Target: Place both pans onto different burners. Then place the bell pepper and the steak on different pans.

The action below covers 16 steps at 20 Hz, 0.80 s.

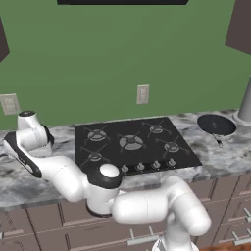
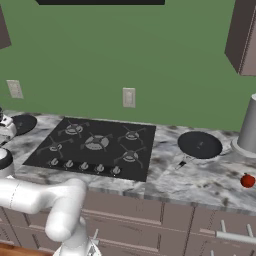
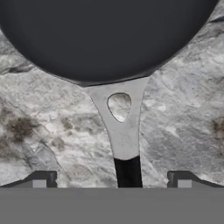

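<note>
We found no brand, label or writing that could be read anywhere. In the left base view we saw a grey marbled counter [image 1: 230, 152] running below a green wall [image 1: 98, 54] that carried two pale outlet plates, with brown drawer fronts beneath. A black cooktop [image 1: 135, 143] was set into the counter with five burners and a row of silver knobs along its front edge, every burner bare. One black pan [image 1: 216, 124] lay empty on the counter right of the cooktop, its handle pointing toward the front edge. The arm reached out to the left, over the counter beside the cooktop. In the right base view we saw the same cooktop, the right pan empty on the counter, and a small red item [image 2: 247, 180] on the counter well to its right; we could not tell what it was. A second pan [image 2: 23, 123] lay on the counter left of the cooktop. In the hand view we looked down on that left pan, empty, its grey handle with a teardrop hole running to a black grip. The gripper [image 3: 111, 179] stood spread wide, one fingertip on each side of the grip, apart from it.
</note>
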### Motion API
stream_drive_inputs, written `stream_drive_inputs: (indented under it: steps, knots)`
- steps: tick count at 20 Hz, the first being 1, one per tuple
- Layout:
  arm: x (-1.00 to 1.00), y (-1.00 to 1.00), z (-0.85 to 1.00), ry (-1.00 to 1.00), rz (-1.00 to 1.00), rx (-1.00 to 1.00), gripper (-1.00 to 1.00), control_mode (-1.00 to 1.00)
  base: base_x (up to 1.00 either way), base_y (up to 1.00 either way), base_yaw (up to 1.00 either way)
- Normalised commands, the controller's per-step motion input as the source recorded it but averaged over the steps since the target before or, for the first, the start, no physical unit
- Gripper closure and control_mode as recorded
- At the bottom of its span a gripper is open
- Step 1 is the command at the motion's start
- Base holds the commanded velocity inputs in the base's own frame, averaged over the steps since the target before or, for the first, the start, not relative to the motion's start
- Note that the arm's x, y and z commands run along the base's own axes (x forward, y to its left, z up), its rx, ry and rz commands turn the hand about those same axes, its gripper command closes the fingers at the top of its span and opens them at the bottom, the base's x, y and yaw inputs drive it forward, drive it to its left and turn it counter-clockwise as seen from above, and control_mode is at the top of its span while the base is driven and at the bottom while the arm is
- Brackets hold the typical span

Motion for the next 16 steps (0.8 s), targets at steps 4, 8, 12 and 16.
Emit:
stream_drive_inputs:
  steps: [4, 8, 12, 16]
  knots:
    - [0.02, 0.05, -0.3, 0.06, -0.01, -0.02, -1.0, -1.0, 0.0, 0.0, 0.0]
    - [0.0, 0.0, -0.28, 0.04, -0.01, -0.01, -1.0, -1.0, 0.0, 0.0, 0.0]
    - [0.01, 0.01, -0.28, 0.04, -0.01, -0.01, -1.0, -1.0, 0.0, 0.0, 0.0]
    - [0.09, 0.12, -0.27, 0.05, -0.01, -0.04, -1.0, -1.0, 0.0, 0.0, 0.0]
